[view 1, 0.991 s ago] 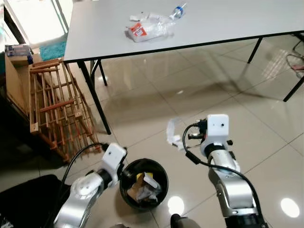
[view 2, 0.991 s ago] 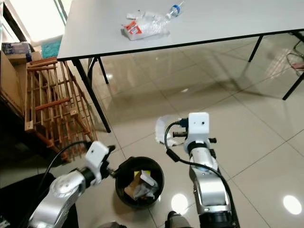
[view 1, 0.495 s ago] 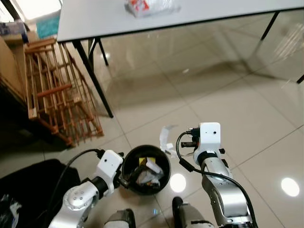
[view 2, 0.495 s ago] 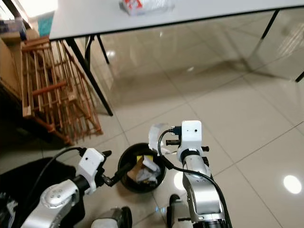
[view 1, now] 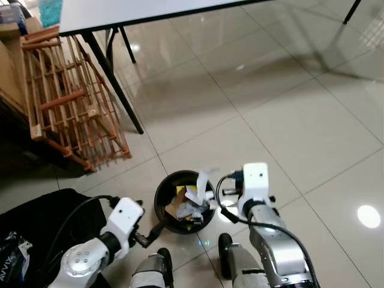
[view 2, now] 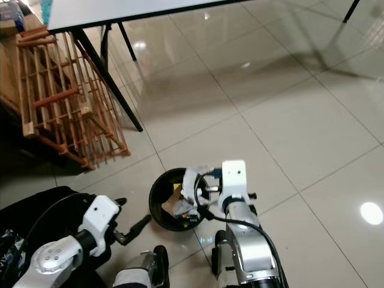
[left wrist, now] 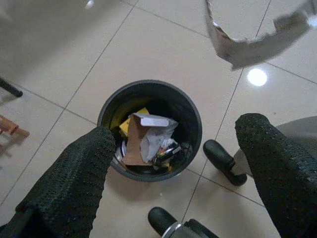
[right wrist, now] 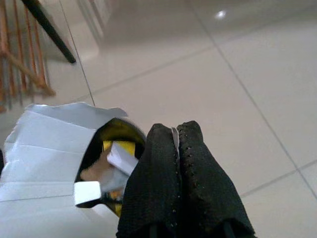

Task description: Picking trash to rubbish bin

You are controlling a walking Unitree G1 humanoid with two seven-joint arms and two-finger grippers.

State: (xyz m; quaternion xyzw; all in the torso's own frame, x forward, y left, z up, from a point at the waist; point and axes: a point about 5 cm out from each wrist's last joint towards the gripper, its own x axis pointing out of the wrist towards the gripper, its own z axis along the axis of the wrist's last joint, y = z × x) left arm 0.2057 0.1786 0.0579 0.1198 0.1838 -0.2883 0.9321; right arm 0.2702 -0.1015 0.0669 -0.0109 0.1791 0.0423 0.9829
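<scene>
Over the rubbish bin (view 1: pixel 181 203), low in the middle of the left eye frame, you now have the white paper scrap (view 1: pixel 203 180) hanging right above the opening. A second ago that scrap was out over bare tile beyond the bin, with the table's trash visible at the top of the frame. Since then the whole view has tipped down and closed in, and the paper has come over the rim. My reading: carrying is finished and only the drop is left.

Your right gripper (right wrist: pixel 177 144) has its two black fingers pressed tight together, with the paper's edge pinched between them; in the right wrist view the sheet spreads across the lower left, over the bin's contents. Your left gripper (left wrist: pixel 173 144) is spread wide and holds nothing, aimed down at the bin from beside it.

Count as you see it now: one bin, already holding several crumpled pieces, one of them brown and one yellow; one paper scrap in your grip; two grippers; one wooden rack (view 1: pixel 69 105) at upper left; one table (view 1: pixel 120 15) edge along the top; one dark bag (view 1: pixel 42 225) at lower left.
</scene>
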